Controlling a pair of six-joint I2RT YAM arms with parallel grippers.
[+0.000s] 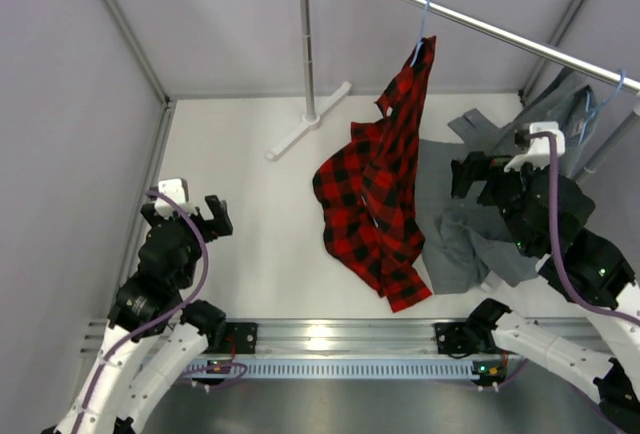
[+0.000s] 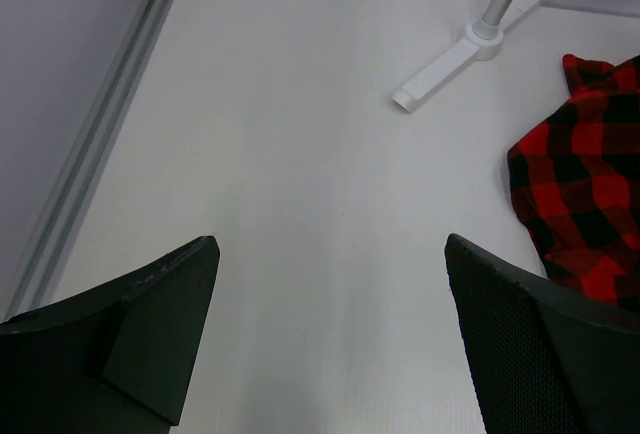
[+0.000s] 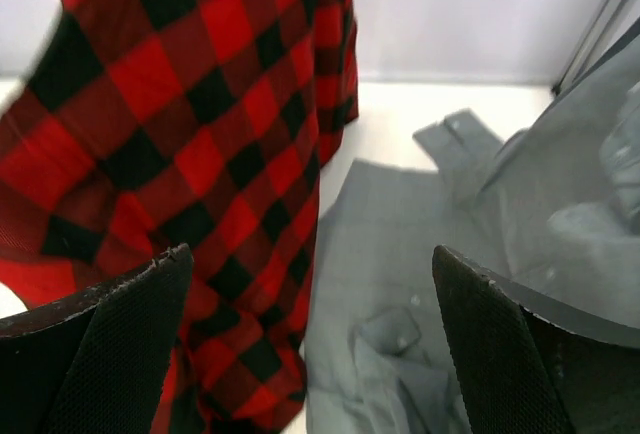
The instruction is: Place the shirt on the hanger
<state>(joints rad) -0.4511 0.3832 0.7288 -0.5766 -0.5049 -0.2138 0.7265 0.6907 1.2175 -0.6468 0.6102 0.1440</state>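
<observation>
The red-and-black plaid shirt (image 1: 380,179) hangs by its top from the light-blue hanger (image 1: 421,26), whose hook is on the rail (image 1: 480,24); its lower part lies spread on the white floor. It also shows in the left wrist view (image 2: 585,184) and the right wrist view (image 3: 190,134). My left gripper (image 1: 190,216) is open and empty at the left, well away from the shirt. My right gripper (image 1: 478,174) is open and empty, just right of the shirt, above the grey garment.
A grey garment (image 1: 470,224) hangs from a second blue hanger (image 1: 605,89) at the right and trails on the floor beside the shirt. The rail's post and foot (image 1: 308,114) stand at the back centre. Grey walls close in left and back.
</observation>
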